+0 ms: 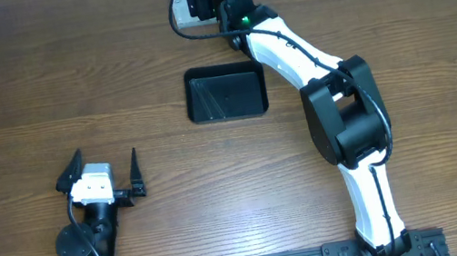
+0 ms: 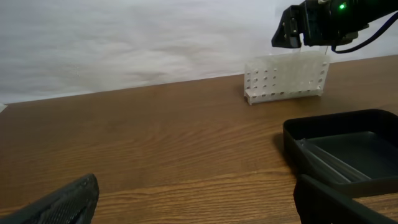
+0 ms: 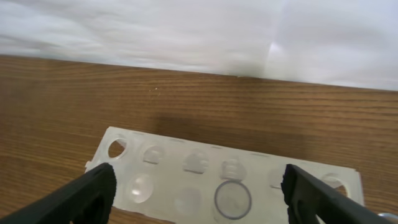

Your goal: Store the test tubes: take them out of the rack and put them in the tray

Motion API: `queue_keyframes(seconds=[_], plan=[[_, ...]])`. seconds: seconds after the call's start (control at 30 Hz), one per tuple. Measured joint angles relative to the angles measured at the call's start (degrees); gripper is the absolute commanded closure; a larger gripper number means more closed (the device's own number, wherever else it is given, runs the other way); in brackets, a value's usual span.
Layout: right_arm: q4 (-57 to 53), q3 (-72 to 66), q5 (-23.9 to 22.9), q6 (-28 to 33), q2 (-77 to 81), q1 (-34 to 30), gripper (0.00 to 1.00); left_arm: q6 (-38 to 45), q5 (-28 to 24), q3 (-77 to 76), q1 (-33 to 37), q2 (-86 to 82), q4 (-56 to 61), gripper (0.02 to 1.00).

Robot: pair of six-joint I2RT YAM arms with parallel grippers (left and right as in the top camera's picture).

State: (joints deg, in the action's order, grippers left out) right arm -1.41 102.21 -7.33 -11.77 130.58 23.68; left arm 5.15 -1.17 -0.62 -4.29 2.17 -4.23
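The white test tube rack (image 1: 185, 10) stands at the far side of the table, and from the left wrist camera the rack (image 2: 286, 78) shows its perforated side. My right gripper (image 1: 210, 0) hovers right above it, open. Between its fingers (image 3: 68, 199) lies the rack top (image 3: 149, 165), where one clear test tube (image 3: 232, 198) sits in a hole. The black tray (image 1: 226, 92) lies mid-table with clear tubes (image 2: 329, 163) lying inside. My left gripper (image 1: 103, 180) rests open near its base, nothing between its fingers, well short of the tray (image 2: 311, 140).
The wooden table (image 1: 38, 85) is bare to the left of the tray and rack. A white wall (image 2: 124, 37) rises behind the table's far edge. The right arm (image 1: 342, 119) stretches diagonally past the tray's right side.
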Motion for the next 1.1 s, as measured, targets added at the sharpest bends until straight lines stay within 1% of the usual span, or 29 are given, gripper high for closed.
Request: queue_keyframes(seconds=[0.13, 0.67, 0.9, 0.97, 1.1], plan=[[-0.1, 0.0, -0.4, 0.0, 0.2, 0.0, 0.321, 0.0, 0.0, 0.0, 0.0, 0.0, 0.0, 0.018], [-1.3, 0.0, -2.4, -0.1, 0.9, 0.0, 0.518, 0.0, 0.0, 0.0, 0.0, 0.0, 0.0, 0.018], [-1.3, 0.0, -3.4, -0.2, 0.9, 0.0, 0.684, 0.0, 0.0, 0.0, 0.0, 0.0, 0.0, 0.018], [-1.3, 0.0, -3.4, -0.2, 0.9, 0.0, 0.717, 0.0, 0.0, 0.0, 0.0, 0.0, 0.0, 0.020], [-1.3, 0.0, -3.7, -0.1, 0.9, 0.0, 0.739, 0.0, 0.0, 0.0, 0.0, 0.0, 0.0, 0.018]])
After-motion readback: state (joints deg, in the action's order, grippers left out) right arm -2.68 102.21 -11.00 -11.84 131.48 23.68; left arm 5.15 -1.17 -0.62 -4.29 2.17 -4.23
